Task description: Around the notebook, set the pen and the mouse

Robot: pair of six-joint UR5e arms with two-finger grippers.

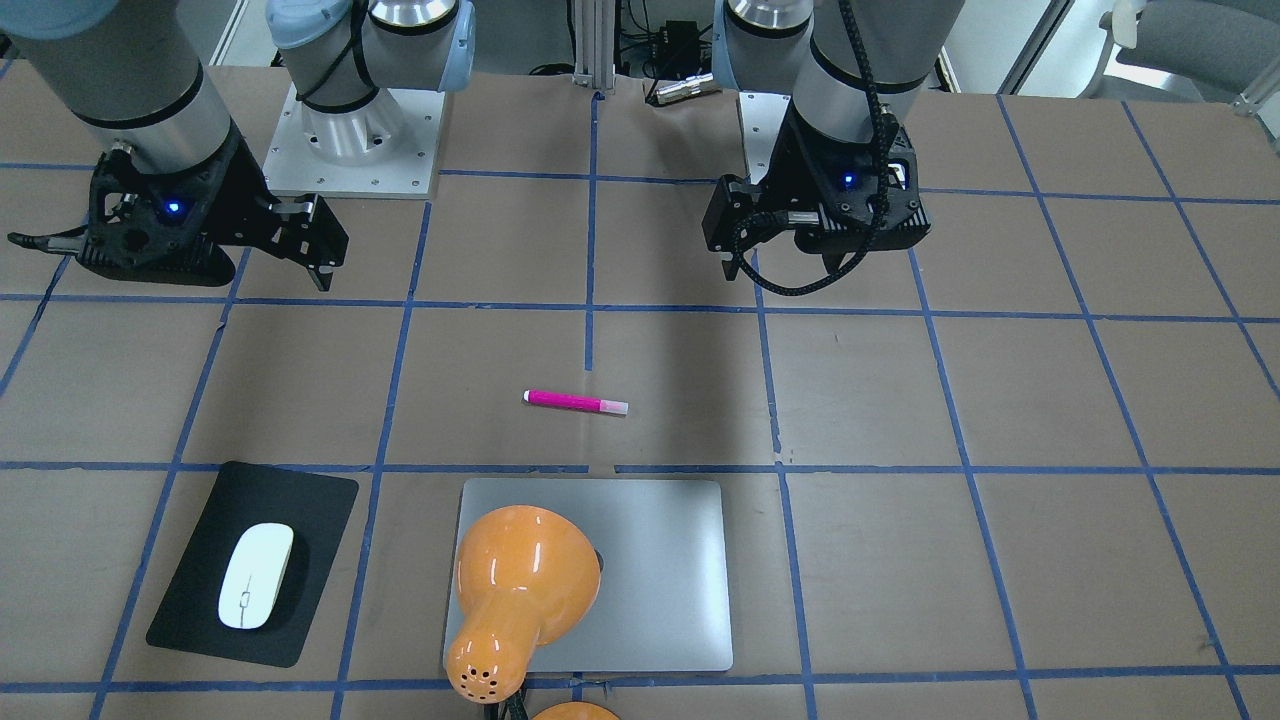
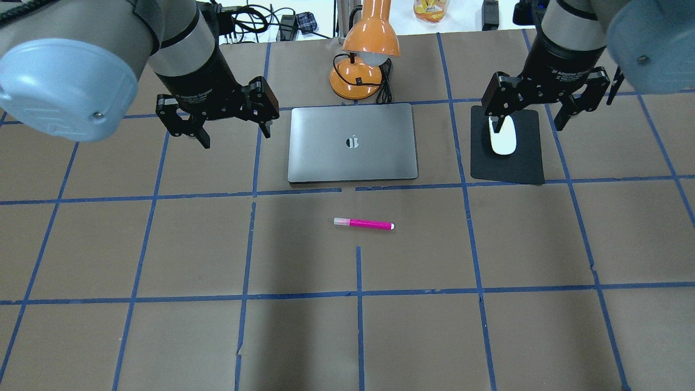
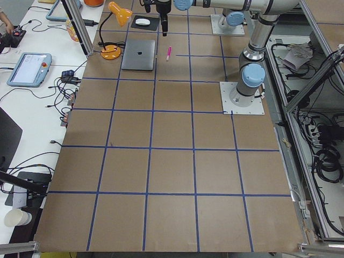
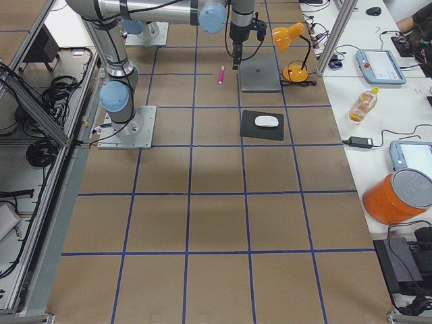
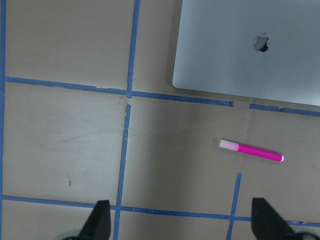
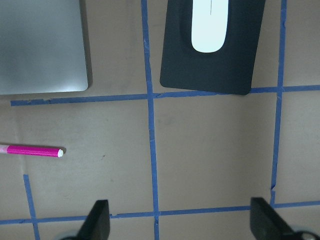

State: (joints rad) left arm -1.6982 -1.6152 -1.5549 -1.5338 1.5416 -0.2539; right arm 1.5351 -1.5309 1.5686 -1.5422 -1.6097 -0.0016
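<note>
On the brown paper-covered table (image 2: 163, 336), just on the robot's side of the notebook, lies the pen (image 2: 364, 223). It is flat on its side, parallel to the notebook's near edge but clear of it, with the pale cap pointing toward the robot's left. It looks light and stiff, and its slim round barrel would likely roll if nudged. The safest hold is probably across the magenta barrel near mid-length, with the fingers closing square to its long axis.

The mouse (image 1: 256, 576) is a smooth white oval. It rests on a thin black mat (image 1: 190, 610) to the robot's right of the notebook, well apart from it. Its glossy, domed shell is probably light and slippery. A pinch across its two long sides near the middle seems better than one from the top.

The notebook (image 2: 326, 157) is a closed silver-grey slab lying flat, likely heavy enough to stay put. An orange desk lamp (image 1: 520, 580) stands at its far edge, its shade leaning over the lid.

The left gripper (image 2: 234, 133) hangs above the table to the left of the notebook, fingers spread wide with nothing between them. The right gripper (image 2: 525, 119) hangs near the mouse and mat, also spread wide and empty. Neither touches anything.
</note>
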